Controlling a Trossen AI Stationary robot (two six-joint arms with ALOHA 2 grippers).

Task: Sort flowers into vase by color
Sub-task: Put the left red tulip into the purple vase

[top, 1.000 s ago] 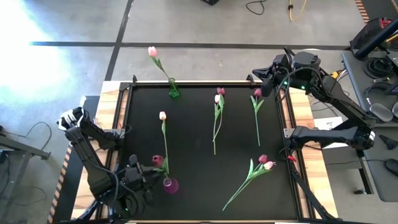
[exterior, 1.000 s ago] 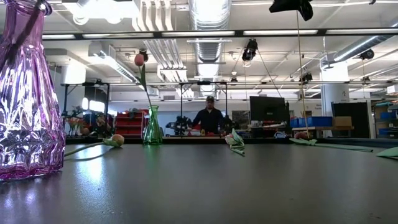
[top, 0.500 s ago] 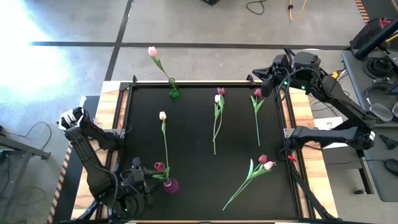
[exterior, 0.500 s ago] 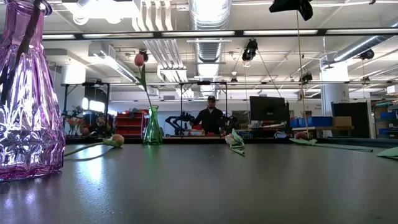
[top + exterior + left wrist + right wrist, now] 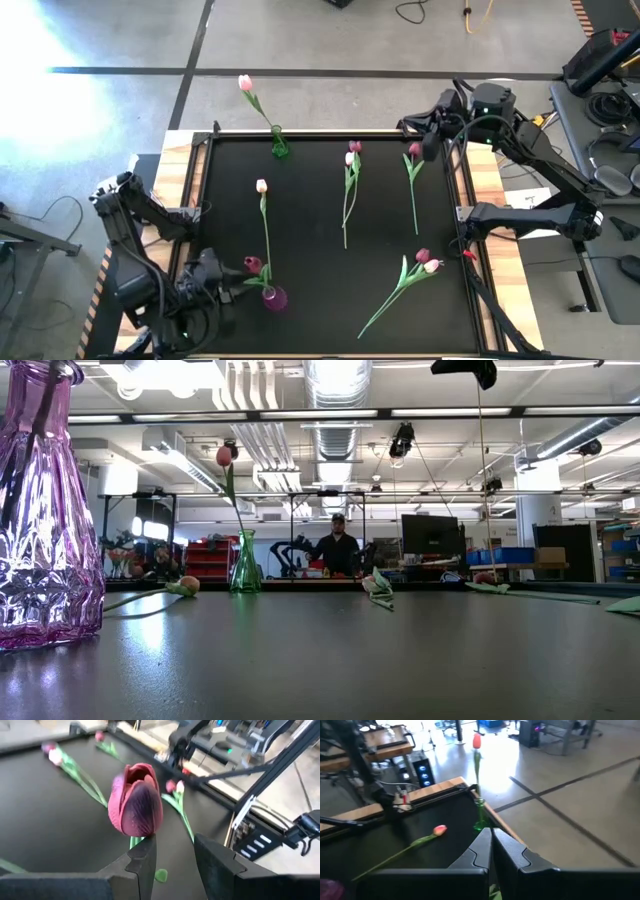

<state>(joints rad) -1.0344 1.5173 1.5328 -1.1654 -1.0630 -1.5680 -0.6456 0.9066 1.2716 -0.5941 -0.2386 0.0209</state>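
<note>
Since the earlier frames my left gripper [image 5: 222,283] has backed off toward the table's left edge, and the red tulip [image 5: 254,264] now stands with its stem in the purple vase [image 5: 274,298] at the near edge.

From the left wrist view the fingers [image 5: 142,865] are parted, the tulip head [image 5: 135,807] just beyond them, and its stem seems to brush the inner side of one finger. I judge this the release step, so I would pull back level and slowly so that finger does not drag the stem out or tip the vase.

My right gripper [image 5: 432,127] hovers at the far right corner. In its own view the fingers [image 5: 481,851] are pressed together on nothing, with a bit of green leaf beyond them, and the low view shows a thin cord hanging straight down in the background behind that gripper, so I take it to be empty.

One pink tulip [image 5: 246,84] already stands in the green vase [image 5: 279,146] at the far edge. Another pink one [image 5: 262,188] lies flat near the purple vase, a pair [image 5: 351,160] lies mid-table, and another pair [image 5: 427,261] lies toward the near right.
</note>
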